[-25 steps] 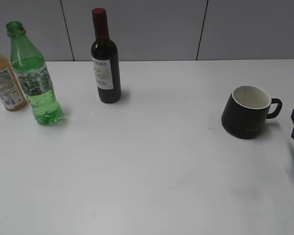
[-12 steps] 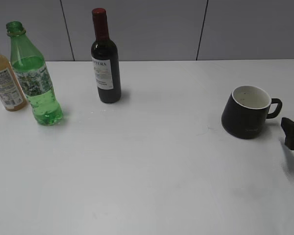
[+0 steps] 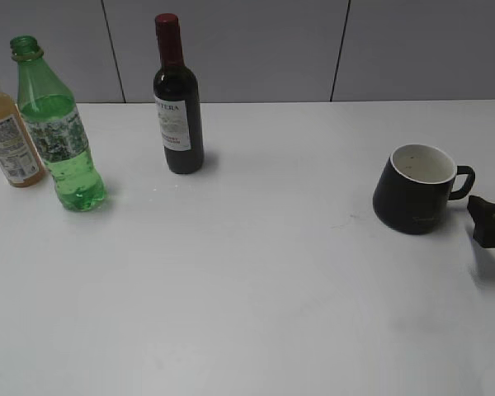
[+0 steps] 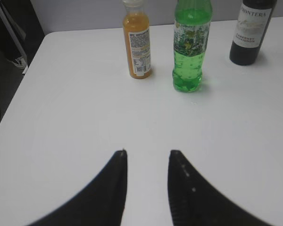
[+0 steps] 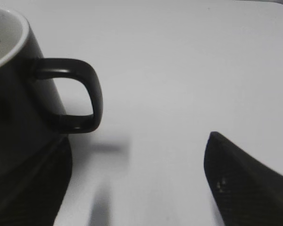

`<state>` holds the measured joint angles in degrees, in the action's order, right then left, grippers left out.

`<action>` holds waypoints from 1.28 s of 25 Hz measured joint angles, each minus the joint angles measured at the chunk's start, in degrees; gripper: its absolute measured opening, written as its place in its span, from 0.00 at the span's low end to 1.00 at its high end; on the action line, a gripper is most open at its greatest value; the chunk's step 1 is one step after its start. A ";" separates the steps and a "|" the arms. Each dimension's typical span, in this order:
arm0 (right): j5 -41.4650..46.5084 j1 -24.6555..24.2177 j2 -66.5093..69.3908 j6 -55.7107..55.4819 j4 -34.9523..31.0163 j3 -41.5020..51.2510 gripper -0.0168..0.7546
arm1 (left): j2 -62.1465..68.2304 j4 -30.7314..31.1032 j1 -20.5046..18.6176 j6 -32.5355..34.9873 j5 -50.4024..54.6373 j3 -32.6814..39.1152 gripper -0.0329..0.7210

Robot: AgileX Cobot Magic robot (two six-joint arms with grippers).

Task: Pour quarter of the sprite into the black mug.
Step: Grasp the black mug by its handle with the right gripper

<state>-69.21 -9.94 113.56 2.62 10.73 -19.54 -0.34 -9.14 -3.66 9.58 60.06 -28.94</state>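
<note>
The sprite (image 3: 63, 136), a green uncapped bottle, stands at the far left of the white table (image 3: 256, 272). It also shows in the left wrist view (image 4: 191, 47). The black mug (image 3: 414, 196) stands at the right, handle pointing right. My right gripper (image 3: 490, 223) is open and empty just right of the handle. In the right wrist view the mug (image 5: 12, 103) and its handle (image 5: 82, 92) fill the left, just ahead of the open jaws (image 5: 139, 155). My left gripper (image 4: 147, 157) is open and empty, well short of the sprite. It is out of the exterior view.
An orange-drink bottle (image 3: 7, 132) stands left of the sprite, close to it. A dark wine bottle with a red top (image 3: 177, 107) stands to the sprite's right, near the back. A grey wall runs behind the table. The table's left edge (image 4: 19, 89) shows in the left wrist view.
My right gripper has moved left, closer to the mug's handle. The bottles and the mug have not moved.
</note>
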 joint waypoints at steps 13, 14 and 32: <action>-0.10 -0.07 0.04 -0.49 1.65 -2.57 0.89 | 0.00 0.00 0.00 0.00 0.00 0.00 0.36; -0.10 -0.07 0.06 -0.49 1.65 -2.57 0.89 | 0.00 0.00 0.00 0.00 0.00 0.00 0.36; -0.32 -0.07 3.39 -1.31 3.55 -5.44 0.89 | 0.00 0.00 0.00 0.00 0.00 0.00 0.35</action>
<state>-69.53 -10.01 116.95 1.31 14.28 -24.98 -0.34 -9.14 -3.66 9.58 60.06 -28.94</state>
